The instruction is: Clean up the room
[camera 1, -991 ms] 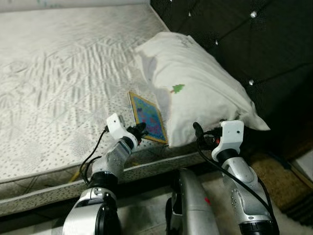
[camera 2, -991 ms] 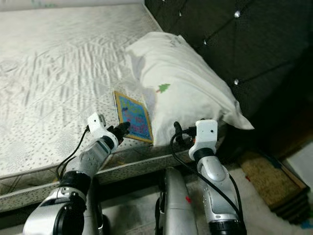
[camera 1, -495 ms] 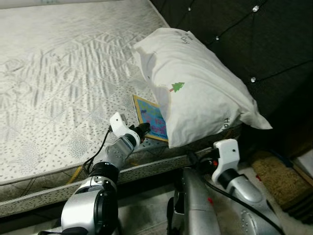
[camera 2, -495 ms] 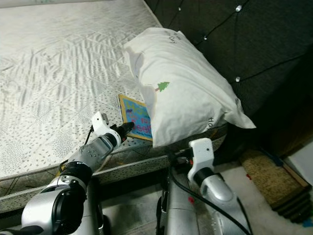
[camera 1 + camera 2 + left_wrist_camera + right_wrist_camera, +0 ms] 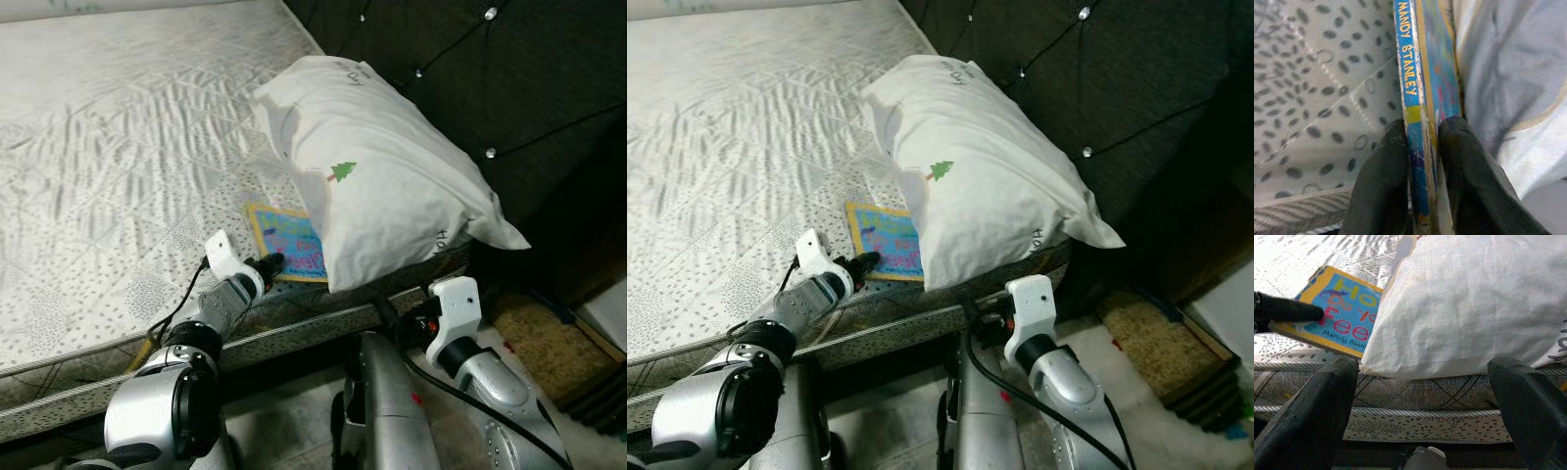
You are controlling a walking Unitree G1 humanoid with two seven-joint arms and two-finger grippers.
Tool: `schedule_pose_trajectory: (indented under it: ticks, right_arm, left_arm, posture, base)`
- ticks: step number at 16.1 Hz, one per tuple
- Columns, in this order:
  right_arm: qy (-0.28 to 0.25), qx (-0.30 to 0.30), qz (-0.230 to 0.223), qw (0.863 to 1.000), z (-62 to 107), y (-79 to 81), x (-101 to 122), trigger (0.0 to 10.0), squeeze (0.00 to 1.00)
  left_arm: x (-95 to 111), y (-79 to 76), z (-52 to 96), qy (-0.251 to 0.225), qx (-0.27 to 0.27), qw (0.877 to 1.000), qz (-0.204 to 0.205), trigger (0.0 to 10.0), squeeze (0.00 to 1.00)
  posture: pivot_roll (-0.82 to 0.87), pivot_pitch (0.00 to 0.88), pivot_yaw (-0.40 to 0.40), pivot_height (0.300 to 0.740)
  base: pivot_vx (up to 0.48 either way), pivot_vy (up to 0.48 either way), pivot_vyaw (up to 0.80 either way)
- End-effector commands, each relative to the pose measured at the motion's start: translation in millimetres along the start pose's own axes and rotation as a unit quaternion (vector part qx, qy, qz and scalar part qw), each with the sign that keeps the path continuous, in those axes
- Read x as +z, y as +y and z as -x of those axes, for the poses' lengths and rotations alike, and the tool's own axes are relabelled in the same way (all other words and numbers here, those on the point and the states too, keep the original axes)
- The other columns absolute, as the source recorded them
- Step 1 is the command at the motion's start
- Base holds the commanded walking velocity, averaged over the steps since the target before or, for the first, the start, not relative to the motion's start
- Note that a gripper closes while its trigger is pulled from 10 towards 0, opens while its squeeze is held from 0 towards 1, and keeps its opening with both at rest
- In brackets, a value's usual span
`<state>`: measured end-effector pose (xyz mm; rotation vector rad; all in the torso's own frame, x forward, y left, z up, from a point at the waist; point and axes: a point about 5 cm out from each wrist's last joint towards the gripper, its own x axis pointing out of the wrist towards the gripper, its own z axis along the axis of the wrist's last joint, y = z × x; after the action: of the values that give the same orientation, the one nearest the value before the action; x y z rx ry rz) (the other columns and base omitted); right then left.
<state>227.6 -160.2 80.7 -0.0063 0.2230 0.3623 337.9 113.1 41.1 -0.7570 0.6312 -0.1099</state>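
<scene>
While pillow (image 5: 382,176) is overlapping it: book (image 5: 287,242) is lying mid-frame on mattress (image 5: 118,147).
Left gripper (image 5: 271,262): pinching book's edge.
Right gripper (image 5: 1420,416): hanging wide open, empty.
Left to do: pulling book out, stowing.

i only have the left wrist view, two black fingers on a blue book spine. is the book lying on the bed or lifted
Observer: Tilted, its spine edge lifted. The head views show the book on the mattress near its front edge, with the left claw pinching its near edge.
Operator: whats that pale cloth beside it
Observer: A white pillow with a small green tree print; it overlaps the book's far side.
Operator: where is the other arm
Observer: The right claw is open, low in front of the bed edge, facing the pillow and touching nothing.
</scene>
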Motion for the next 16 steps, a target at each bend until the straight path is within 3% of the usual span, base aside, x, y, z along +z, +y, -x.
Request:
schedule_pose_trajectory:
  ticks: [1, 16]
  right_arm:
    - [-0.002, -0.010, 0.004, 1.000, 0.1, -4.3, 3, 10.0, 0.00]
    - [-0.005, -0.010, 0.015, 1.000, -4.7, -5.4, 6, 10.0, 0.00]
  left_arm:
    - [6, -3.6, -1.0, -0.004, 0.004, 1.000, -0.021, 10.0, 1.00]
    - [37, 13.3, 6.2, -0.061, 0.048, 0.996, -0.049, 10.0, 1.00]
  posture:
    - [-0.15, 0.100, -0.031, 0.549]
    - [-0.16, 0.086, -0.037, 0.549]
  base:
    - [0.000, 0.000, 0.00]
    - [0.000, 0.000, 0.00]
